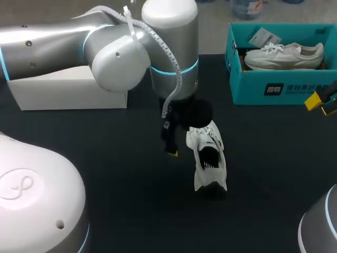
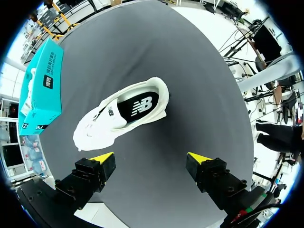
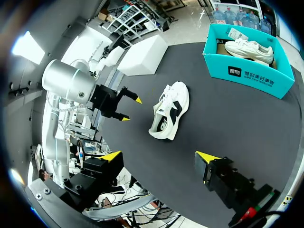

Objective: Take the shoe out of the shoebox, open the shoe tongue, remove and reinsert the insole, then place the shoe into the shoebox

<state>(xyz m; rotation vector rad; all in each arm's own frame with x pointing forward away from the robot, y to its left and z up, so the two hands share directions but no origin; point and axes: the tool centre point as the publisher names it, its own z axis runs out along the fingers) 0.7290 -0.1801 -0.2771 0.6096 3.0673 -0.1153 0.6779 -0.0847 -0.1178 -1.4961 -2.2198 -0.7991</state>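
A white shoe stands upright on the black table, and its black insole shows through the opening. My left gripper hangs just left of the shoe, open and holding nothing. In the left wrist view the shoe lies ahead of the gripper, apart from both fingers. The teal shoebox stands at the back right with a second white shoe inside. My right gripper is at the right edge beside the box, open and empty, with the shoe far ahead of it.
A white box lid lies at the back left under my left arm. In the right wrist view the shoebox is beyond the shoe, and my left gripper is beside the shoe.
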